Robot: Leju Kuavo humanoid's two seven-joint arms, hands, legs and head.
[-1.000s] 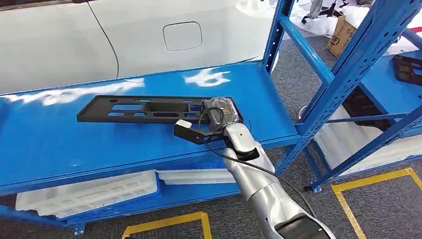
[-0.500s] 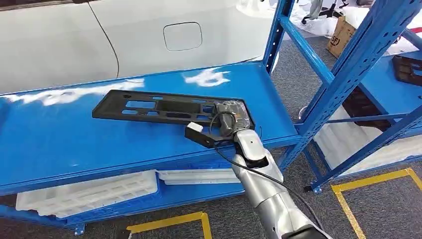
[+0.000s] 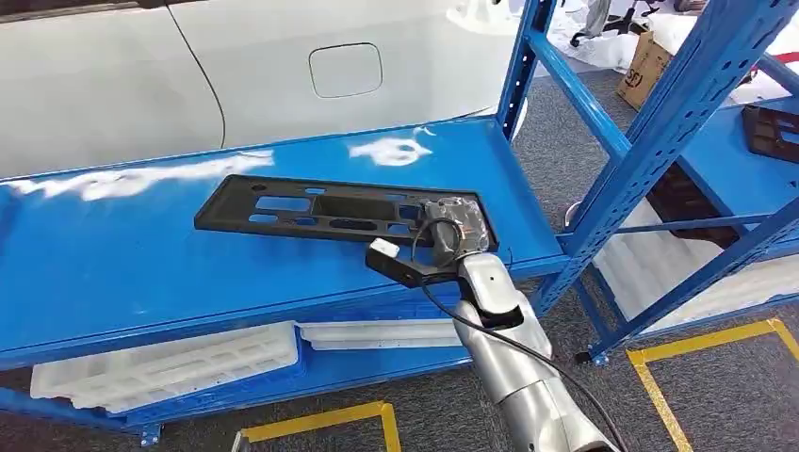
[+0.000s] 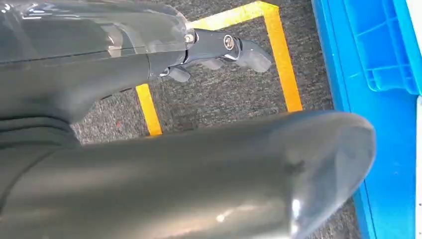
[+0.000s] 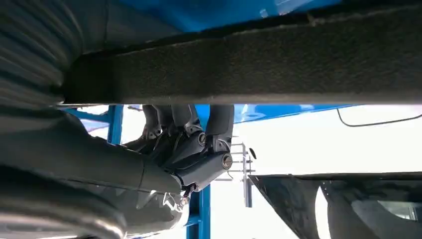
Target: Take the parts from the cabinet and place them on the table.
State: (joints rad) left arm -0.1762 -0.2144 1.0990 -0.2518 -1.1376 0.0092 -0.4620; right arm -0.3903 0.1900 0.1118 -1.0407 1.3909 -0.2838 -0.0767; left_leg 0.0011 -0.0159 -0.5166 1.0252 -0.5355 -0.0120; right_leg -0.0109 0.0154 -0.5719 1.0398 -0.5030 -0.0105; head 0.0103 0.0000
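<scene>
A long flat black plastic part with several cut-outs lies on the blue cabinet shelf. My right hand grips its right end near the shelf's front edge. In the right wrist view the dark fingers curl around the part's edge, which crosses close to the camera. My left hand hangs over the grey carpet, holding nothing, its fingers slightly bent.
A white car body stands behind the shelf. Blue uprights frame the cabinet on the right. White trays lie on the lower shelf. Yellow tape marks the carpet below. A second blue rack is at the right.
My right hand has dragged the black part to the right and toward the shelf's front edge. The part's left end has followed along the shelf.
</scene>
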